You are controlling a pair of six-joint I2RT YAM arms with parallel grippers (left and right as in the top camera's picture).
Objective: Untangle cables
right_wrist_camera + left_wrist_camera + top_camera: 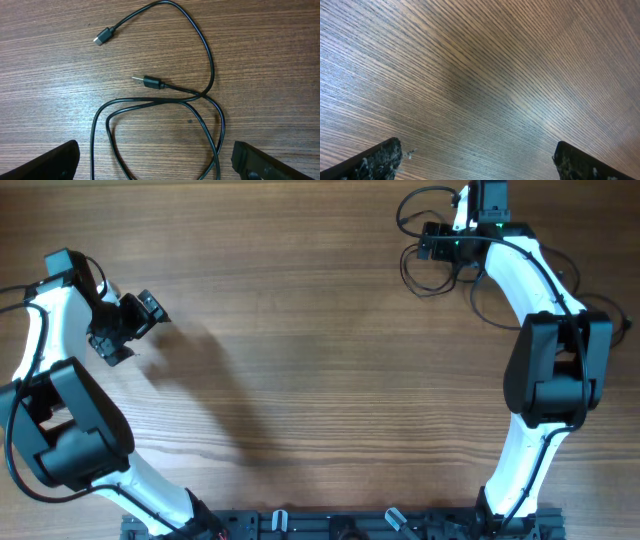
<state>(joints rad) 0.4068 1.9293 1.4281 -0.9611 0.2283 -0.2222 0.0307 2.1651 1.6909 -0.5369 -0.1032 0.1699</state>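
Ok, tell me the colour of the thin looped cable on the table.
Black; the thin looped cable shows best in the right wrist view.

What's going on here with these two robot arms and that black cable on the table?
Two robot arms are set to untangle a thin black cable lying in crossing loops at the far right of the wooden table, both plug ends free. The right gripper hovers above it with its jaws wide open, holding nothing. The left gripper is also open, over bare wood on the left side, away from the cable.
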